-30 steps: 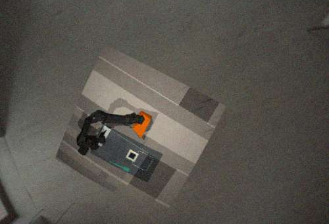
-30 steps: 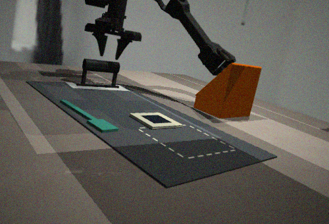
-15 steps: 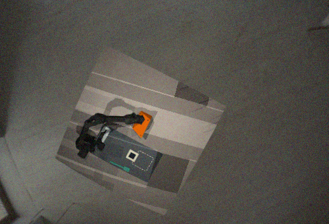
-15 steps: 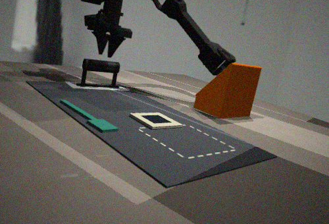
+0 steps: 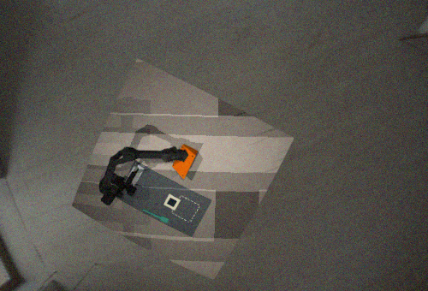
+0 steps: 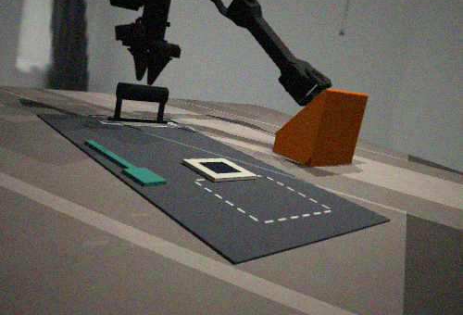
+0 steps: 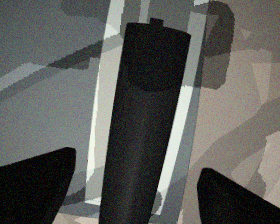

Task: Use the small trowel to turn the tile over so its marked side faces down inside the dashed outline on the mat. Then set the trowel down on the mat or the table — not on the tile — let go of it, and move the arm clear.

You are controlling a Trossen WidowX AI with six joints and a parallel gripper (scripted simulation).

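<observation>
My gripper (image 6: 148, 78) (image 7: 138, 168) (image 5: 109, 196) is open and empty. It hangs a little above the trowel, which has a black bar handle (image 6: 141, 93) (image 7: 146, 128) on a pale flat blade (image 7: 103, 116) (image 5: 135, 171). The trowel rests at the far end of the dark mat (image 6: 259, 241) (image 5: 158, 188). In the wrist view the handle lies between my two fingertips, below them. The cream tile (image 6: 219, 169) (image 5: 171, 202) lies flat on the mat with its dark marked side up, just outside the dashed outline (image 6: 277, 220) (image 5: 199, 205) at the middle of the side toward the trowel.
A green flat spatula-shaped tool (image 6: 125, 164) (image 5: 155, 215) lies on the mat near its front edge. The orange wedge block (image 6: 324, 130) (image 5: 185, 163) holds the arm's base beside the mat. The striped table drops off beyond the mat.
</observation>
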